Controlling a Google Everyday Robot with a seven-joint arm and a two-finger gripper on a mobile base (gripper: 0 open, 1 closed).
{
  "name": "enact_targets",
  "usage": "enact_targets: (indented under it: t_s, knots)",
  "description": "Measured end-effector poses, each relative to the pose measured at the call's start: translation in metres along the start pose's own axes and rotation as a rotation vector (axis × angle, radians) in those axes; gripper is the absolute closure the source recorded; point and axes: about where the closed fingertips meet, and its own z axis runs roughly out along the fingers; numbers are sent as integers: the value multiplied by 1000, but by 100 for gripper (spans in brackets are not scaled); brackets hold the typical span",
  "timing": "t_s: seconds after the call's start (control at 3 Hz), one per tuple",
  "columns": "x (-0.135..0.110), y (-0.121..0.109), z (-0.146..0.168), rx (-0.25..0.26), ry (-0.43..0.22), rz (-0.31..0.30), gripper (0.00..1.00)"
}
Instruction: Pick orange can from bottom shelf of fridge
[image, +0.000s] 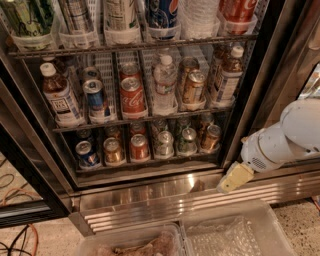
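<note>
The orange can (113, 151) stands second from the left on the bottom shelf (150, 166) of the fridge (246, 100). The gripper (235, 177), low at the right before the steel base (165, 210), should therefore rise, travel left and enter straight along that lane; whether it is released or clenched I cannot tell. A blue can (87, 154) and a redder can (139, 147) stand just beside the target, and the rack above (145, 119) leaves little room.
</note>
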Motion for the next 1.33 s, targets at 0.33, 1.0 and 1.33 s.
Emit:
enact_targets:
  t_s: [0.33, 1.0, 1.33]
  knots:
    - [-7, 0, 9, 31, -21, 23, 0]
    - [-6, -9, 66, 51, -160, 252, 0]
    - [-7, -14, 92, 68, -231, 323, 0]
